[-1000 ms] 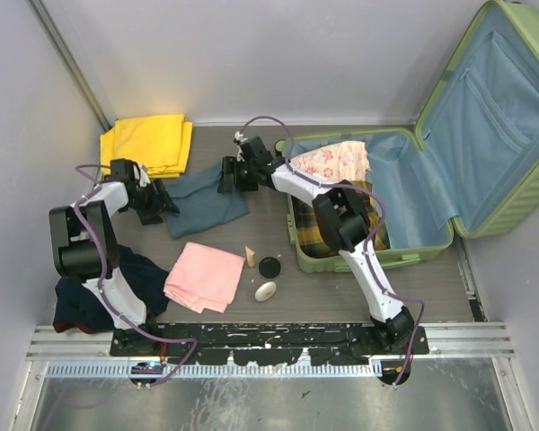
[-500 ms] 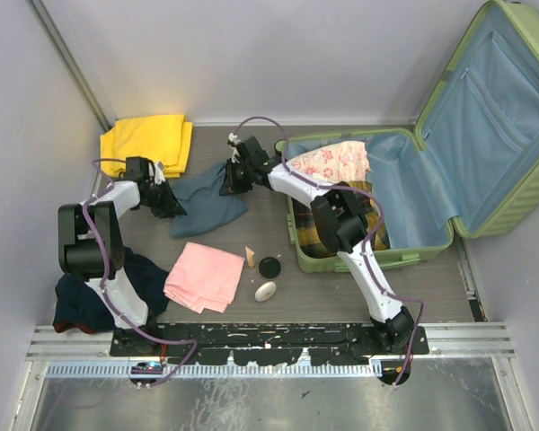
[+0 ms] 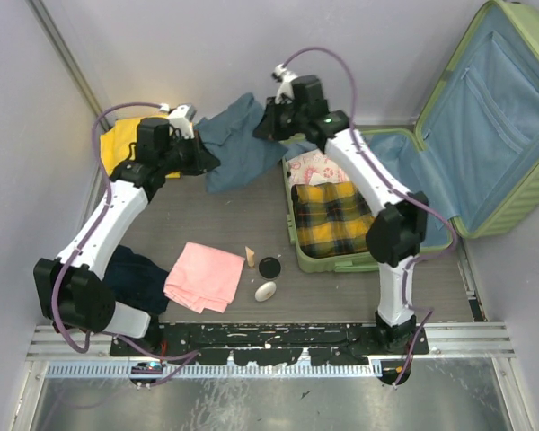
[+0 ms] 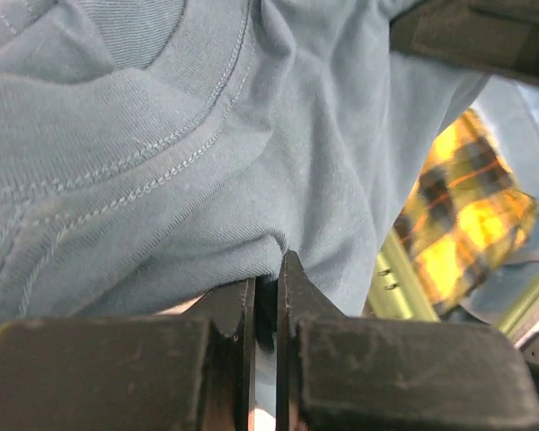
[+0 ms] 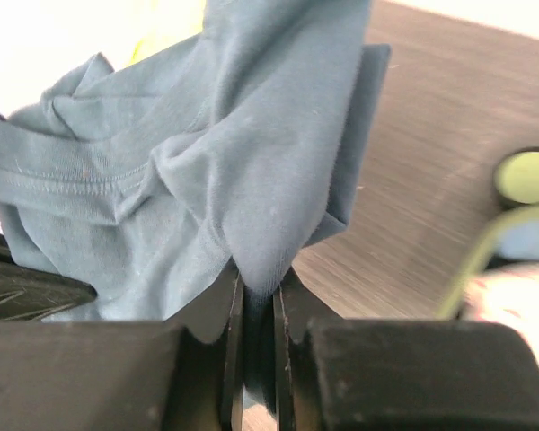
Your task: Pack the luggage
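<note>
The light-green luggage (image 3: 512, 193) lies open at the right, lid up, with a yellow plaid cloth (image 3: 334, 218) and a floral cloth (image 3: 316, 168) inside. A blue-grey shirt (image 3: 238, 144) hangs in the air between both arms, above the table's back. My left gripper (image 3: 207, 158) is shut on its left edge, and in the left wrist view the shirt (image 4: 207, 153) fills the frame above that gripper (image 4: 267, 278). My right gripper (image 3: 262, 124) is shut on the shirt's right side; the fabric (image 5: 251, 162) bunches into the right gripper (image 5: 258, 280).
A folded yellow cloth (image 3: 126, 142) lies at the back left. A pink cloth (image 3: 205, 276), a dark navy garment (image 3: 135, 280), a small wooden cone (image 3: 249, 257), a black disc (image 3: 269, 267) and a white oval (image 3: 266, 291) sit near the front.
Both grippers shut on the blue-grey shirt and lifted it off the table, carrying it back and to the right, towards the luggage.
</note>
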Available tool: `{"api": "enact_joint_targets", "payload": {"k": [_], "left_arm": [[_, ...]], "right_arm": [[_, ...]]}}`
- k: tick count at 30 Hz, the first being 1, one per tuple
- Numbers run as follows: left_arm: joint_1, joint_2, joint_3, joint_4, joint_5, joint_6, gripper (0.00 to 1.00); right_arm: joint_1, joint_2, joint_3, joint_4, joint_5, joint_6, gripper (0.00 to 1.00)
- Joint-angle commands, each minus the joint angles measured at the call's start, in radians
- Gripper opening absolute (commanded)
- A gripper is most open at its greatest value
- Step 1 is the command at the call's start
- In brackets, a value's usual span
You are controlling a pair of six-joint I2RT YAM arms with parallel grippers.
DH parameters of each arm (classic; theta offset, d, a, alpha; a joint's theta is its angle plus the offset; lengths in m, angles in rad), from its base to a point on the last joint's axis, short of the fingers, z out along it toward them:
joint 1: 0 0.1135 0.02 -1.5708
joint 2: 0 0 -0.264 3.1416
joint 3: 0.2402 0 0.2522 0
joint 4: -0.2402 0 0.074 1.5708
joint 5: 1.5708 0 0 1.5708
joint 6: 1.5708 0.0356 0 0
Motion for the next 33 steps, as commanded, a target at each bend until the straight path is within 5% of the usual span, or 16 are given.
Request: {"api": "enact_joint_targets", "payload": {"k": [1,10,17,24,33], "left_arm": [[-0.155,-0.006,0.094,0.084,-0.046,-0.011,0.0],[-0.506,0.29,0.367,0.083,-0.136,-0.088,0.0],[-0.722,0.532,0.619,0.128,-0.174,-0.113,0.0],[-0.811,0.773,0.856,0.17,-0.187,-0.156,0.0],[-0.864,0.99,0.97,0.288,-0.239,-0.15,0.0]], "right_arm": [[-0.09,-0.2,-0.058,-0.074,-0.021,-0.099,0.01],[-0.401,-0.586,-0.384,-0.24,-0.056,-0.372,0.01],[-0.718,-0.701,-0.431,-0.387,-0.077,-0.562,0.01],[-0.911,-0.705,-0.463,-0.439,-0.048,-0.726,0.01],[-0.968,-0.663,-0.568,-0.295,0.033,-0.896,0.01]]}}
